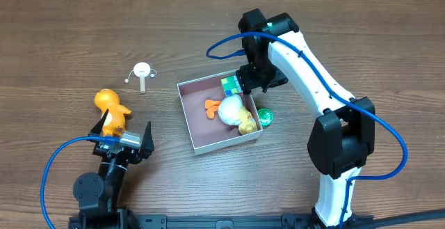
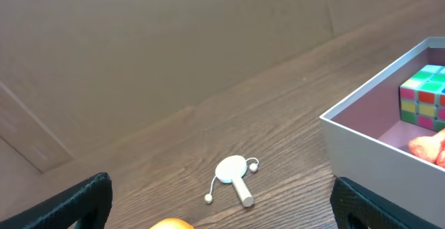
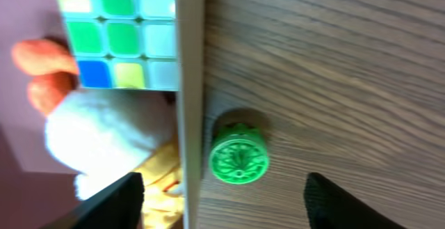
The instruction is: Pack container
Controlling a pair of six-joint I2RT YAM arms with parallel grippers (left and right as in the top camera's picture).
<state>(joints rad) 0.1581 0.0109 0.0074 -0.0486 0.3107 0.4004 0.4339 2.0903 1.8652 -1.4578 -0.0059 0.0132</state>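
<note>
The container (image 1: 197, 121) is a square white box with a mauve inside, at the table's middle. It also shows in the left wrist view (image 2: 361, 131) and the right wrist view (image 3: 189, 83). In it lie a colour cube (image 1: 230, 84), a white plush toy (image 1: 233, 108) with orange parts and a yellow toy (image 1: 247, 122). A green round disc (image 1: 265, 117) lies on the table just outside the box's right wall, also in the right wrist view (image 3: 238, 154). My right gripper (image 3: 222, 198) is open above that wall and the disc. My left gripper (image 2: 222, 201) is open and empty near an orange duck toy (image 1: 111, 111).
A small white paddle toy with two beads on strings (image 1: 142, 72) lies on the table left of the box, also in the left wrist view (image 2: 233, 175). Blue cables loop beside both arms.
</note>
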